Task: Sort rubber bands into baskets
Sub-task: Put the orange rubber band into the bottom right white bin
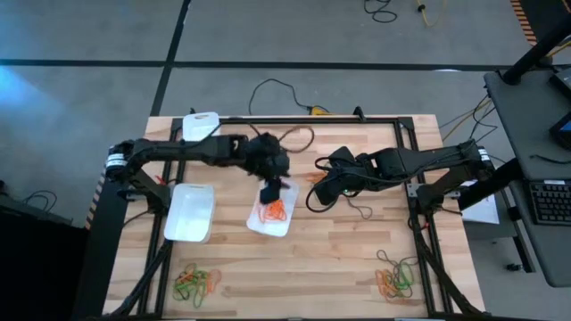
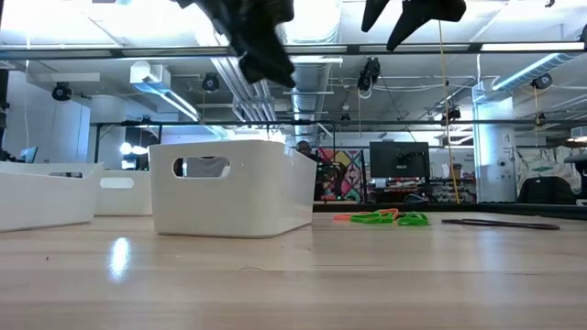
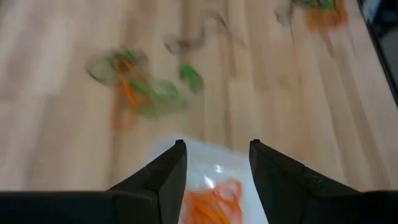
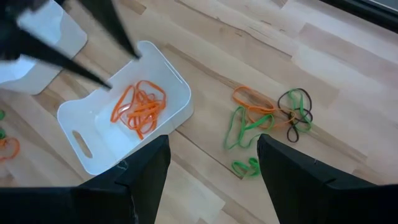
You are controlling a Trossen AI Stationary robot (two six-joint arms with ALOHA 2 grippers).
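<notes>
Lighting even and bright; ceiling strip lights [image 2: 165, 96] in the room behind leave a pale glare patch on the surface [image 2: 119, 257]. Left wrist view heavily motion-blurred; rubber bands [image 3: 140, 87] smear into streaks. Right wrist view sharp. Soft, short shadows beside the middle basket [image 1: 268, 223].

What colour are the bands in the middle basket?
Orange rubber bands, clearest in the right wrist view.

In the left wrist view the rubber bands [image 3: 140, 90] on the table [image 3: 261, 93] are blurred, their shapes indistinct.
</notes>
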